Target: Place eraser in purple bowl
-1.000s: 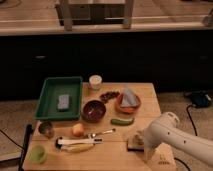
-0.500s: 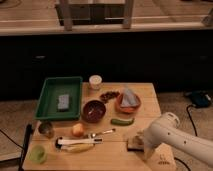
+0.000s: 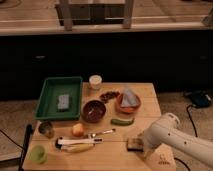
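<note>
The eraser (image 3: pixel 134 144), a small flat tan-topped block on a dark base, lies on the wooden table (image 3: pixel 150 100) near its front right edge. The gripper (image 3: pixel 142 146) is at the end of the white arm (image 3: pixel 175 137), right at the eraser's right side; the arm covers most of it. The purple bowl (image 3: pixel 93 110), round and dark maroon with a glossy inside, stands at the table's middle, up and to the left of the eraser.
A green tray (image 3: pixel 50 90) with a grey block (image 3: pixel 63 102) is at the left. An orange bowl with cloth (image 3: pixel 128 102), white cup (image 3: pixel 95 81), green pickle (image 3: pixel 122 121), orange fruit (image 3: pixel 77 130), banana (image 3: pixel 77 146), spoon (image 3: pixel 100 133), small tin (image 3: pixel 46 129) and green cup (image 3: pixel 37 154) stand about.
</note>
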You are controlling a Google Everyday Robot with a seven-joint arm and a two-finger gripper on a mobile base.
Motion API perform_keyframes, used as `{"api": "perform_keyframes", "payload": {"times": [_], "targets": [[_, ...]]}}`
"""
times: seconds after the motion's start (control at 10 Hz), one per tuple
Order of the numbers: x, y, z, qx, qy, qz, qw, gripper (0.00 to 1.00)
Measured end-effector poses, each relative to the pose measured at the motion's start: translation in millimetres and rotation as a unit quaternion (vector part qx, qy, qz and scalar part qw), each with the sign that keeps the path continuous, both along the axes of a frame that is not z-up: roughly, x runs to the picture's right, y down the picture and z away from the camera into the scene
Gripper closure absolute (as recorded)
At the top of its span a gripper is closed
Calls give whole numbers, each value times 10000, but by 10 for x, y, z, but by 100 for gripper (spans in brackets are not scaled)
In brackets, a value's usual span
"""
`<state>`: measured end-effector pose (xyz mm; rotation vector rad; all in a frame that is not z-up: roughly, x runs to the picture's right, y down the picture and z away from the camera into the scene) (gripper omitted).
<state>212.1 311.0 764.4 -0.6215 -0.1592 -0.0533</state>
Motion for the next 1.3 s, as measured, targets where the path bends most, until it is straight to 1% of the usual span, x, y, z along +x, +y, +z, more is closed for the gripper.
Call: {"api": "perform_keyframes", "payload": {"times": [0.2, 0.3, 0.4, 0.5, 0.6, 0.8, 1.0, 1.2, 1.3], "targets": [[6, 7, -6, 5, 12, 15, 10000, 62], [4, 0, -19, 11, 18, 9, 10000, 70], [1, -26, -50, 24, 22, 11, 10000, 81], [-21, -133, -123, 62, 23, -7, 10000, 94], [-58, -244, -183, 109, 4, -27, 9999, 98], [-77, -329, -243, 135, 12, -57, 9999, 98], [-86, -377, -240, 185, 16, -58, 9998, 98], [-131, -574, -270, 245, -5, -85, 9997, 98], [-172, -717, -333, 275, -33, -106, 9996, 98]]}}
